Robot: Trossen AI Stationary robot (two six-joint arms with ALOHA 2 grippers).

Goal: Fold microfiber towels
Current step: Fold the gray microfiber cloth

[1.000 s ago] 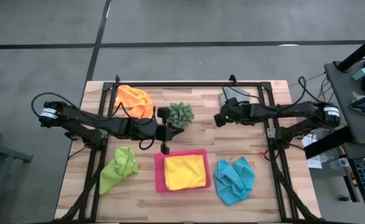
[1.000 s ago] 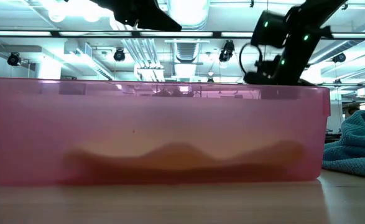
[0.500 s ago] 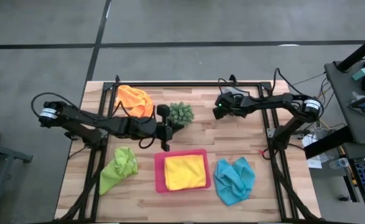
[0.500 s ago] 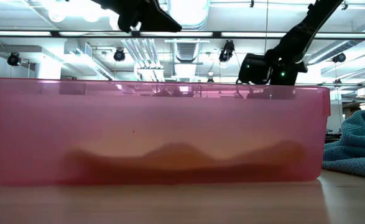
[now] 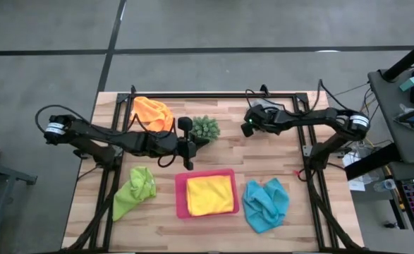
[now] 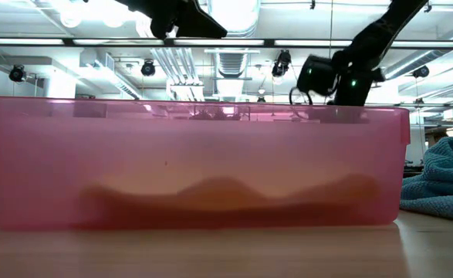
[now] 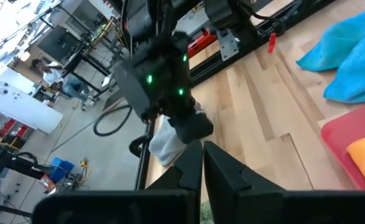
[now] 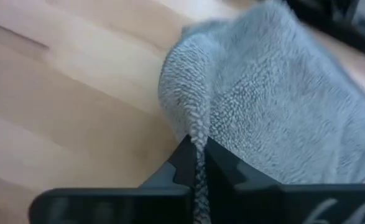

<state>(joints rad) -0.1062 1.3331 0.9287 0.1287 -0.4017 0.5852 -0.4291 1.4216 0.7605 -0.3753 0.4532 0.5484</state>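
One grey towel [image 8: 275, 99] sits pinched by its edge between the right gripper [image 8: 196, 163] jaws, the bulk bunched just beyond; lift slowly so the fold hangs free. Left gripper [image 7: 202, 163], jaws closed empty, waits.

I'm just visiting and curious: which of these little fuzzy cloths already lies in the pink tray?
The yellow microfiber towel: it alone lies flat inside the pink plastic tray; the others sit crumpled on bare wood.

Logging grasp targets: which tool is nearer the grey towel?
Right. The right tool is shut on a fold of the grey towel at the table's far right. The left tool hangs mid-table, beside the plant.
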